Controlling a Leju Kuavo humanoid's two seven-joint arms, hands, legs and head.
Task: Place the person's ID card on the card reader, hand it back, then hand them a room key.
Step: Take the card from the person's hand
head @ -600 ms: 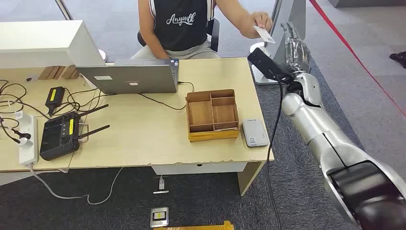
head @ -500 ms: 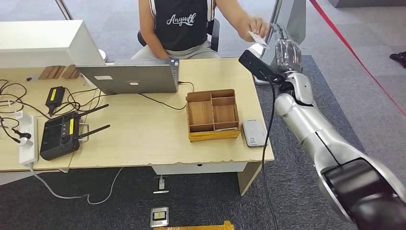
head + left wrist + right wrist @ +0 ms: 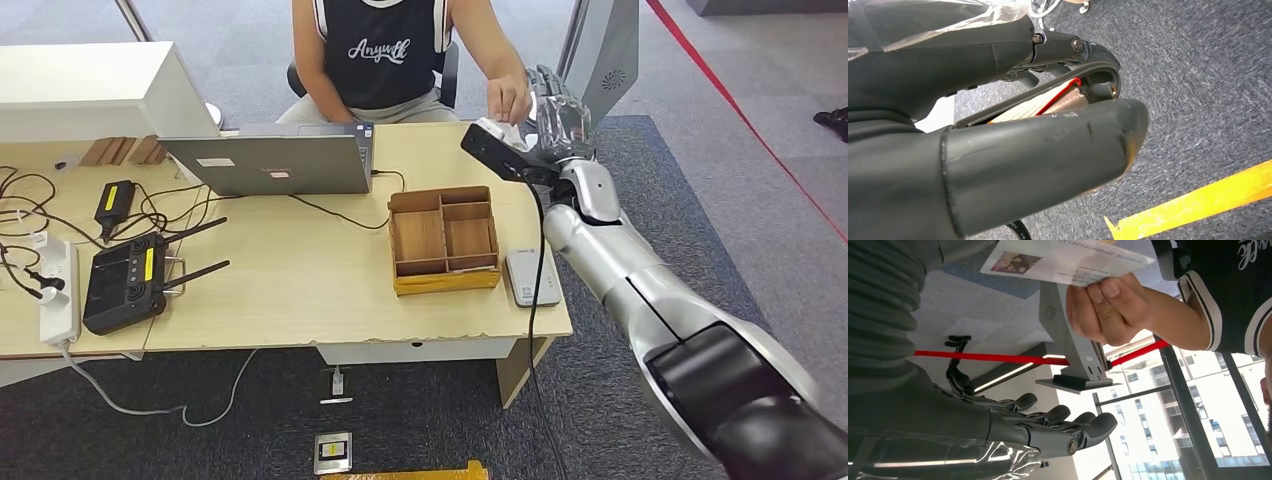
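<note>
The ID card point(image 3: 1068, 261) was pinched in the person's hand point(image 3: 1108, 307), held out toward the robot's right hand point(image 3: 556, 105) above the worktop's far right corner, at about one o'clock in the head view. In the right wrist view the card lay flat and just beside the robot's thick thumb, while the robot's darker fingers point(image 3: 1068, 427) stretched out apart from it; whether thumb and card touched could not be told. That hand was spread, with nothing between its fingers. In the head view the person's hand point(image 3: 508, 97) sat just beside the robot's raised fingers, and the card itself showed there as a white piece under the person's fingertips.

The silver right arm point(image 3: 640, 290) ran from five o'clock up to the hand, a black cable hanging along it. The left hand point(image 3: 998, 150) hung over dark carpet, its fingers stretched out with nothing seen between them; a yellow strip point(image 3: 1193, 205) lay on the floor near it.

Out from the right hand, a wooden tray with compartments point(image 3: 443, 240) stood on the worktop point(image 3: 300, 290) at the centre, with the grey card reader point(image 3: 531, 277) just beside it toward three o'clock. A laptop point(image 3: 270, 160) sat at about eleven o'clock, and a black controller with antennas point(image 3: 125, 285) and a white power strip point(image 3: 58, 290) lay at nine o'clock among loose cables. The person in a dark shirt point(image 3: 385, 50) sat at twelve o'clock, behind the worktop.
</note>
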